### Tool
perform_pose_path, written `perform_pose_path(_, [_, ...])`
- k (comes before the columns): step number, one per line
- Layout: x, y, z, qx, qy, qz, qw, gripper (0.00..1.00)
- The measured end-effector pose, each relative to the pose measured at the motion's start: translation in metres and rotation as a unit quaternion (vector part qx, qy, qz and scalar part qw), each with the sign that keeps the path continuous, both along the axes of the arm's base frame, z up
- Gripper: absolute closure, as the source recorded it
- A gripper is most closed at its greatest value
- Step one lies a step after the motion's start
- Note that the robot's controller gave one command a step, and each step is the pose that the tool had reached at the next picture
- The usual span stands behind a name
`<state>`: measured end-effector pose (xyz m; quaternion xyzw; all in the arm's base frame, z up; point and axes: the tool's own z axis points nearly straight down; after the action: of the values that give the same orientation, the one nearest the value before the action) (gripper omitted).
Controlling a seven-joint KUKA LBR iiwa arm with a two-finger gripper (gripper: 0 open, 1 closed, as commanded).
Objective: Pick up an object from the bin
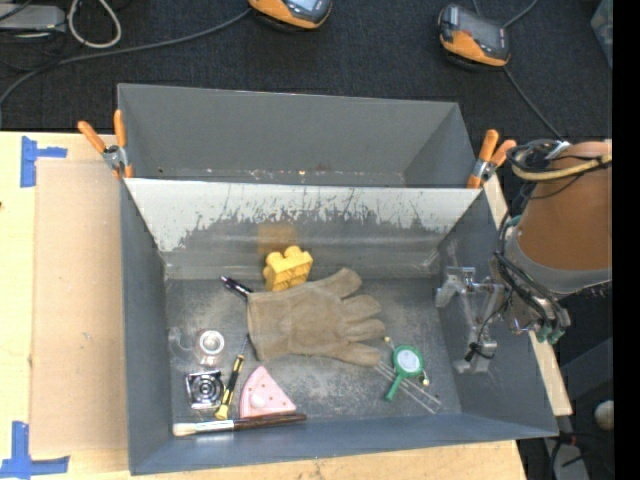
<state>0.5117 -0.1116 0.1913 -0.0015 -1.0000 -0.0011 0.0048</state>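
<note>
Gripper (pixel 468 333) hangs at the right side of the bin (pixel 300 153), over bare floor near the right wall; nothing seen between the jaws, and you cannot tell whether they stand open or shut. Nearest thing: small green round-headed tool (pixel 406 362) on a thin stem, lying flat just left of the gripper. Judged light, stiff and low-lying; take it across the round head, since the stem likely gives too little to bite on. Beyond it, mid-floor, lies the tan work glove (pixel 315 323): soft, limp, not fragile; pinch a fold at the cuff or palm and expect it to drape. Yellow block (pixel 287 266) sits behind the glove.
</note>
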Motion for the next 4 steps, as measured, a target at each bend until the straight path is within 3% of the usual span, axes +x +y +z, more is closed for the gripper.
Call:
perform_pose_path(1, [0.002, 0.001, 0.004, -0.001, -0.0040, 0.003, 1.0000, 0.00])
perform_pose_path(2, [-0.008, 0.015, -0.125, 0.000, 0.0009, -0.071, 0.9974, 0.00])
perform_pose_path(3, [-0.009, 0.014, -0.056, -0.001, -0.0082, -0.085, 0.9963, 0.00])
perform_pose_path(4, [0.046, 0.080, -0.093, 0.003, 0.0020, 0.029, 0.9996, 0.00])
